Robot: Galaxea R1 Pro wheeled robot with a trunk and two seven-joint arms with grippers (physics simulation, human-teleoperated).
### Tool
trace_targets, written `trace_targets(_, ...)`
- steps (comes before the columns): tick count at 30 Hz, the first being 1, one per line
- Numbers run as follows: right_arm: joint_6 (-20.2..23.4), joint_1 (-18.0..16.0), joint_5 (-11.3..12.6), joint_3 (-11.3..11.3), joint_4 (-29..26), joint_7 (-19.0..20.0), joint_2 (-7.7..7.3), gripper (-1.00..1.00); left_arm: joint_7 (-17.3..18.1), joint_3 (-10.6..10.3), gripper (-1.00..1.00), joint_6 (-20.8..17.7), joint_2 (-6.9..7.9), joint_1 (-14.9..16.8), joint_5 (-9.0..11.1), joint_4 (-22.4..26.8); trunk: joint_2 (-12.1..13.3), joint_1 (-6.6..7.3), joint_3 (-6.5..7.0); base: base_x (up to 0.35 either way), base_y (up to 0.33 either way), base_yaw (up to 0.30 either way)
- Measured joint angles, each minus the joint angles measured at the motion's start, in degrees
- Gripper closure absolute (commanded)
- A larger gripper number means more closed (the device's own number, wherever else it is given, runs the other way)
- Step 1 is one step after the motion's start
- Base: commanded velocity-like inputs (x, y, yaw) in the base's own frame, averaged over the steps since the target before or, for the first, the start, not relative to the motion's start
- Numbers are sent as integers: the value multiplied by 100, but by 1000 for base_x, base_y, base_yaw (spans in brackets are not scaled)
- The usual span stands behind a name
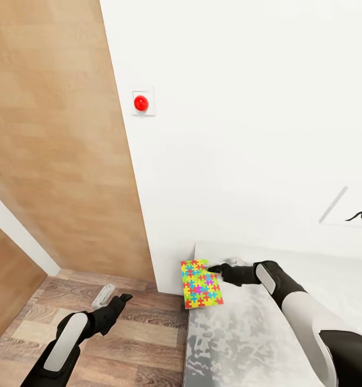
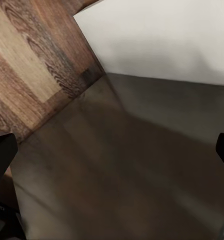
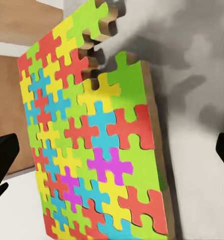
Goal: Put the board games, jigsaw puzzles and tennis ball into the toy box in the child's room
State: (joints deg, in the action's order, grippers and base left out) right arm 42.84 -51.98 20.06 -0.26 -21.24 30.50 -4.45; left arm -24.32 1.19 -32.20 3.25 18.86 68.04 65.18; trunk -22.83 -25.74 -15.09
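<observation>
**Right claw lines up on a puzzle at the table corner**

A puzzle (image 1: 201,284) lies flat at the table (image 1: 245,344) corner, partly overhanging the edge, which judged from here offers an easier grip. The right claw (image 1: 215,268) sits just beside its far edge, fingers spread wide, nothing held. The left claw (image 1: 116,299) hangs over the floor (image 1: 143,344), also open and empty, clear of the work.

jigsaw puzzle (image 1: 201,284) on table (image 1: 245,344) corner — wall (image 1: 245,134) behind

A home bedroom: wood-plank floor (image 1: 143,344), white wall (image 1: 245,134) with a sports silhouette picture (image 1: 361,212), pale table (image 1: 245,344).
</observation>
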Motion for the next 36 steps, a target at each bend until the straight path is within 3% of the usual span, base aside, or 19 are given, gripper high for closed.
trace_targets(4,-59,23,-204,12,-155,228,-260,-100,-1,1,-100,0,0,19,-1,-34,2,-1,-1,0,0,0)
trace_targets(5,-58,24,-204,13,-157,232,-262,-100,-1,0,-100,0,0,20,-1,-35,2,-1,-1,0,0,0)
trace_targets(12,-46,96,-216,13,-498,1168,-682,-100,6,-132,-100,-2,-2,112,-17,-129,2,-1,-1,0,0,0)
trace_targets(16,-45,113,-214,15,-574,1431,-800,-100,67,-349,-100,7,-6,147,-96,-155,2,-1,-1,0,0,0)
trace_targets(22,-57,126,-208,17,-660,1586,-866,-100,268,-531,-100,127,-4,271,-242,-203,2,-1,-1,0,0,0)
trace_targets(27,-103,253,-216,17,-878,1784,-899,-100,716,-627,-100,220,1,539,-343,-497,2,-1,-1,0,0,0)
trace_targets(29,-178,435,-223,16,-1149,1960,-911,-100,1209,-665,-100,266,1,775,-385,-888,3,-1,-1,0,0,0)
trace_targets(30,-180,438,-224,16,-1155,1963,-911,-100,1219,-665,-100,267,1,780,-387,-896,2,-1,-1,0,0,0)
trace_targets(31,-232,552,-227,15,-1339,2041,-916,-100,1521,-678,-100,288,2,906,-402,-1126,3,-1,-1,0,0,0)
trace_targets(32,-234,556,-228,15,-1345,2044,-916,-100,1532,-679,-100,288,2,910,-405,-1134,2,-1,-1,0,0,0)
trace_targets(33,-277,676,-230,12,-1558,2108,-921,-100,1865,-688,-100,309,2,1038,-419,-1380,2,-1,-1,0,0,0)
trace_targets(34,-279,679,-232,12,-1565,2110,-921,-100,1877,-689,-100,309,2,1043,-421,-1389,2,-1,-1,0,0,0)
trace_targets(36,-342,934,-234,9,-2044,2201,-942,-100,2497,-710,-100,349,5,1305,-394,-1929,2,-1,-2,0,0,0)
